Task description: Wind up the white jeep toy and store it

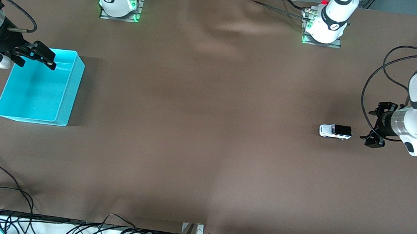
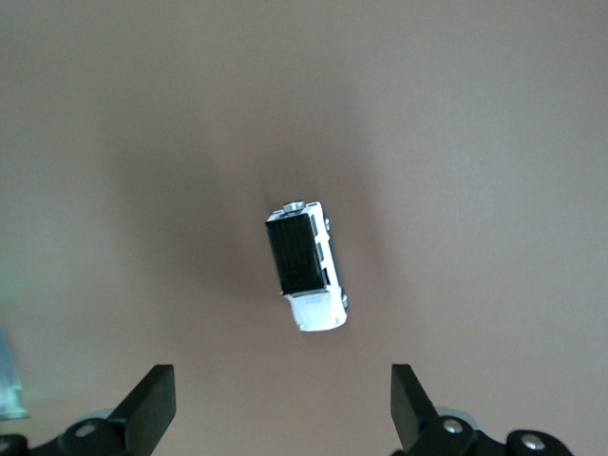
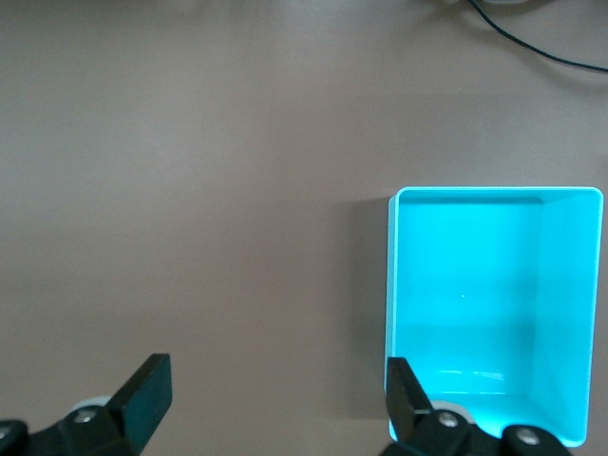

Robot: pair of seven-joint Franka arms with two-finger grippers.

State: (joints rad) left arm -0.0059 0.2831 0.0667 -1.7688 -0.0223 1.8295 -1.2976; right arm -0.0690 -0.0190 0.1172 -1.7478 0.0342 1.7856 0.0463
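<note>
The white jeep toy [image 1: 335,131] with a black roof stands on its wheels on the brown cloth, toward the left arm's end of the table. My left gripper [image 1: 372,127] is open and empty, high above the cloth and apart from the jeep. In the left wrist view the jeep [image 2: 306,276] lies ahead of the open left gripper [image 2: 283,408], not between the fingers. My right gripper [image 1: 38,55] is open and empty, over the rim of the cyan bin [image 1: 76,87]. The right wrist view shows the empty bin [image 3: 391,285] beside the right gripper [image 3: 280,404].
The brown cloth [image 1: 207,132] covers the table and is wrinkled near the arm bases [image 1: 119,3] [image 1: 324,26]. Black cables [image 1: 7,220] lie along the table edge nearest the front camera. A cable loops from the left arm's wrist [image 1: 375,80].
</note>
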